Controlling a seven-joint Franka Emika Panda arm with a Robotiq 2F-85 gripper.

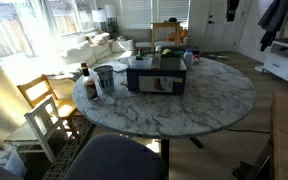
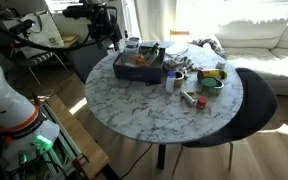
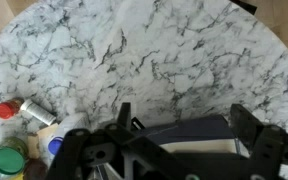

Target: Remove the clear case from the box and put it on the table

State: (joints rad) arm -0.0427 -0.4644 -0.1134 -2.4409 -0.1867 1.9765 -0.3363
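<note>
Hovering well above the bench in the wrist view, the pincer [image 3: 180, 118] has its two dark fingers [image 3: 124, 122] spread wide apart, with nothing clamped between them. Under the fingers runs the dark wall of the box [image 3: 189, 130]. Inside that wall, a pale whitish band at the bottom of the frame appears to be the box's own cardboard. The pincer body hides the rest, so the clear case's exact seat in the box cannot be told.

The bench [image 1: 219, 100] is round, white marble with grey veins. In an exterior view the box stands in the upper middle of the top, near the far rim, with its pale label toward the camera. Wide marble lies open to the right of the box and along the lower part of the frame, out to the rim.

Left of the box, a grey cup [image 1: 104, 78] and a dark bottle [image 1: 84, 76] stand near the left rim. In an exterior view, small green items [image 2: 212, 80] and a red-capped tube [image 2: 192, 99] crowd the bench on the right of the box. The lower half of that top is open.

The arm [image 2: 99, 18] enters from the upper left of the frame. A dark chair [image 2: 256, 100] sits against the right rim.
</note>
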